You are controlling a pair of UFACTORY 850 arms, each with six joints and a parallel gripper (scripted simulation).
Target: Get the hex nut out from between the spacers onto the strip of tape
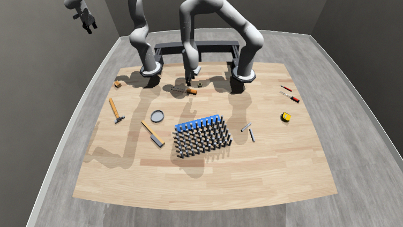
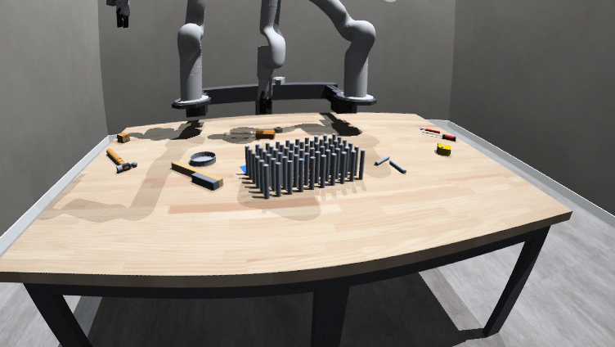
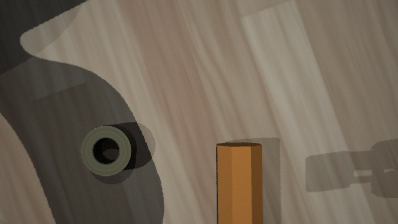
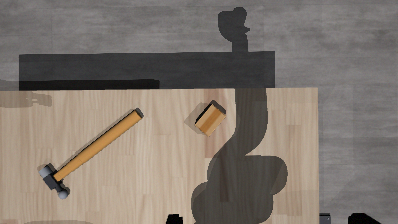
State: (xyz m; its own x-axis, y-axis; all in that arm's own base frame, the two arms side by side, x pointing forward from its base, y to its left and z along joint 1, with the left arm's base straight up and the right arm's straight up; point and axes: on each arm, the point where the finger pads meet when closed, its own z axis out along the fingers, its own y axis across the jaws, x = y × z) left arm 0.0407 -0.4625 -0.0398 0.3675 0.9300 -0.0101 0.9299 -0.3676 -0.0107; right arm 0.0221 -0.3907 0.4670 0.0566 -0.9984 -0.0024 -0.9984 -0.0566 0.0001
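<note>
Several grey spacers (image 1: 181, 154) (image 2: 266, 181) stand upright in a dense block. The blue tape strip (image 1: 188, 123) (image 2: 243, 168) lies along the block's rear edge, partly hidden by spacers. I cannot make out the hex nut among them. The hook pick (image 1: 192, 91) (image 2: 265, 134) (image 3: 239, 185) lies behind the block; its orange-brown handle points right and its thin shaft left in the top and exterior views. My left gripper (image 1: 189, 81) (image 2: 265, 105) is closed and empty, above the table just behind the pick. My right gripper (image 1: 92, 29) (image 2: 123, 23) is open and empty, high at the far left.
A greenish round ring (image 1: 199, 84) (image 3: 106, 151) lies beside the pick handle. Left of the block are a brush-like tool (image 1: 152, 132), a round dish (image 1: 157, 116) and a hammer (image 1: 114, 108) (image 4: 100, 145). Two loose grey rods (image 1: 246, 127) (image 1: 252, 135) and a yellow tape measure (image 1: 285, 116) lie right.
</note>
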